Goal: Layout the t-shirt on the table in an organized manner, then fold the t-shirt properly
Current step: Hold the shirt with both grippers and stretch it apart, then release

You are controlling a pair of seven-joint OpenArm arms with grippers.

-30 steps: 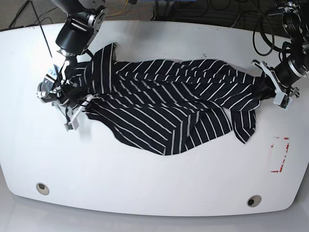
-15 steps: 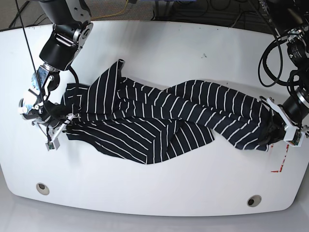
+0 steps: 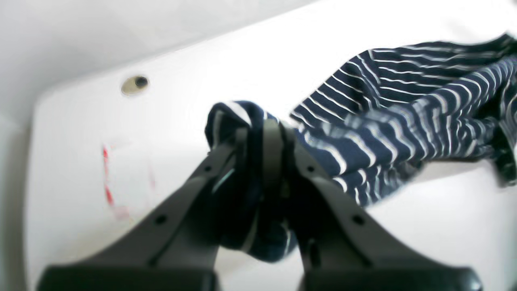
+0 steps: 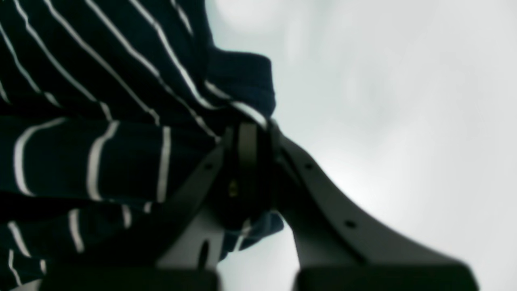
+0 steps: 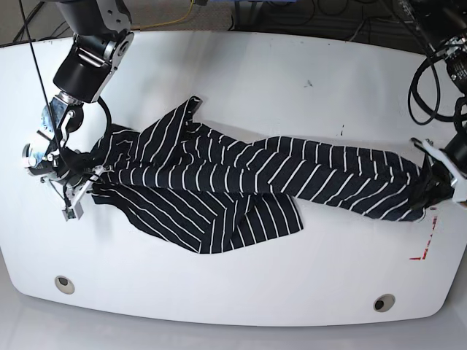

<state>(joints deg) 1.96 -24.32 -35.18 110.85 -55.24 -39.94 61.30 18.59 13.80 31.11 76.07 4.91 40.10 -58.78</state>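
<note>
The two arms have moved farther apart in the last second, and the t-shirt (image 5: 241,182) is now pulled long between them, where before it lay more bunched and wide in the middle of the bench (image 5: 241,292). Both arms have also come toward the front side of the bench, so the whole garment sits lower in the base view than it did. I judge that this is the spreading step: the cloth is being stretched so that it can lie flat before any fold.

The left tool (image 3: 262,133) is closed on one end of the t-shirt, near the red-marked rectangle (image 5: 425,240); in its wrist view the dark fabric is pinched tight between the two fingers. The right tool (image 4: 248,137) is also closed on the fabric at the opposite end, near the edge of the bench.

The t-shirt is black with thin white stripes. It lies across the bench as a long, twisted band, narrow toward the left tool and wider toward the right tool. One flap hangs toward the front side and one small corner points to the back side. It is not flat yet; several layers overlap, so the layout seems only partly done.
</note>
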